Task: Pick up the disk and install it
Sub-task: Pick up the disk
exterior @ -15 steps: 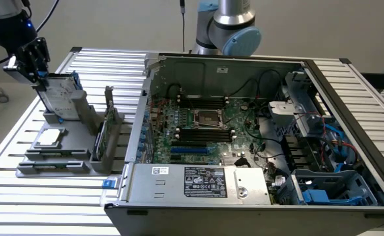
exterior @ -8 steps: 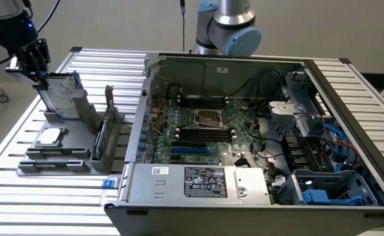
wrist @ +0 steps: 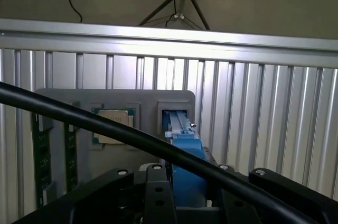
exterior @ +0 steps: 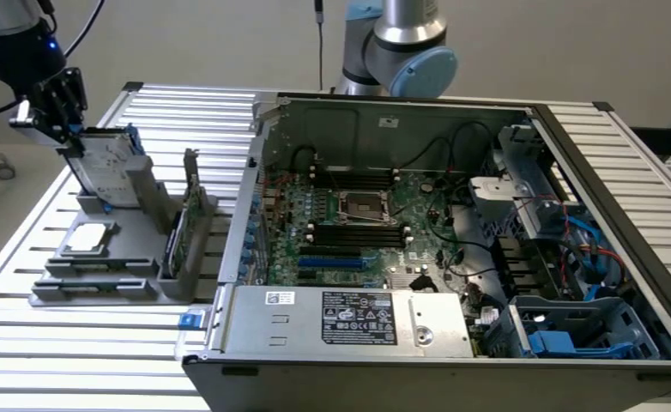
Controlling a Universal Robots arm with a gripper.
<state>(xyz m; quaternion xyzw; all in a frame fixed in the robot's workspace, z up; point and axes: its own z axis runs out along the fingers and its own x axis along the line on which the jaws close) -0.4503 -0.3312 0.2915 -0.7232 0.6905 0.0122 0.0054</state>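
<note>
Beginning the pick-up, the gripper (exterior: 70, 137) clasped the upright disk (exterior: 109, 172) in its grey holder (exterior: 141, 196); freeing it likely required a straight upward pull.

Robot lab or workshop. A grey-and-blue robot arm (exterior: 410, 51) stands at a ribbed silver metal table (exterior: 72, 352). Well off from the gripper (exterior: 72, 144) sits an open black PC case (exterior: 427, 384) w/ a green board (exterior: 312, 225) inside. Right under the gripper, a grey plastic rack (exterior: 141, 257) w/ PC parts.
</note>
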